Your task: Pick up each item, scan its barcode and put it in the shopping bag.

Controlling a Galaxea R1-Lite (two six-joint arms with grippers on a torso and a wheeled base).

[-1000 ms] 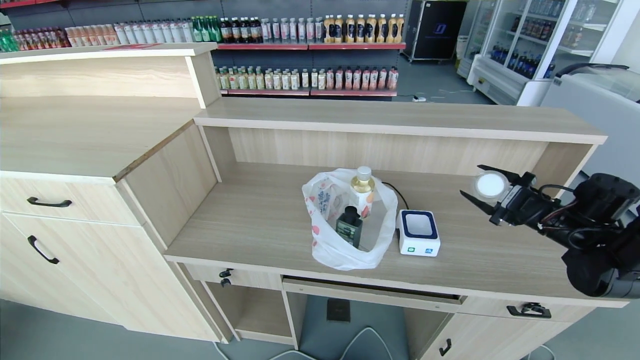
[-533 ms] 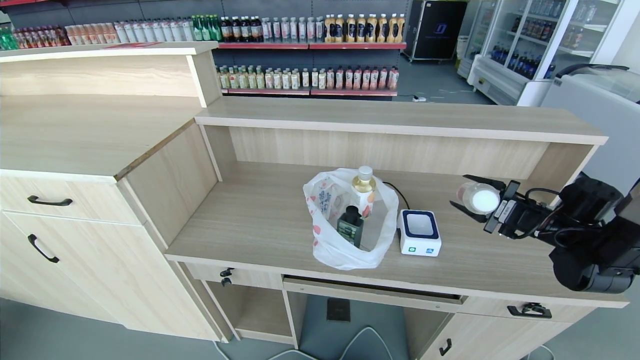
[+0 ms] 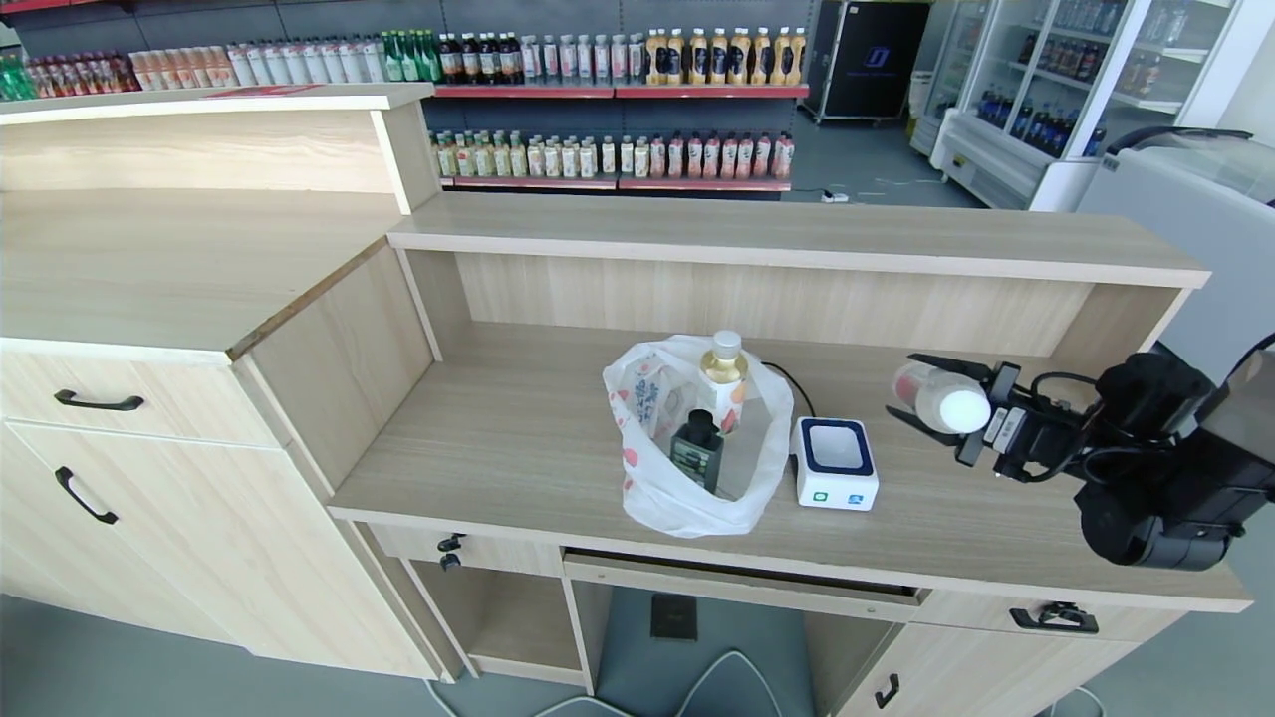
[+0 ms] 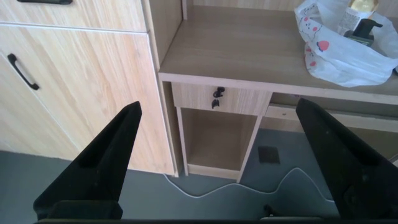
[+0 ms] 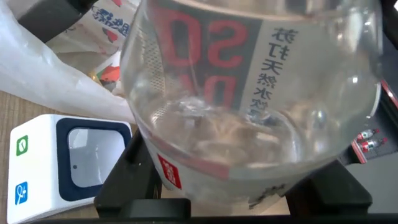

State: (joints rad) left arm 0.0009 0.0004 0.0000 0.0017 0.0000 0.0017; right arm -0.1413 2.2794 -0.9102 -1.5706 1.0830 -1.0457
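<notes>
My right gripper [image 3: 902, 387] is shut on a clear bottle [image 3: 941, 403] with a white cap and a red label, held on its side above the counter just right of the scanner [image 3: 836, 463]. In the right wrist view the bottle [image 5: 249, 106] hangs beside the white, blue-rimmed scanner [image 5: 68, 165]. The white shopping bag [image 3: 697, 503] stands open left of the scanner and holds a white-capped bottle and a dark bottle. My left gripper [image 4: 217, 155] hangs open above the counter's front edge, off to the left of the bag [image 4: 348, 56].
The wooden counter [image 3: 518, 438] has a raised back ledge and a tall cabinet [image 3: 149, 269] on the left. A black cable [image 3: 787, 383] runs behind the scanner. Drawers and an open niche [image 4: 217, 137] lie under the counter.
The right gripper has carried the bottle down and to the left, closer to the scanner. The bottle has turned so that its side shows more than its cap.
</notes>
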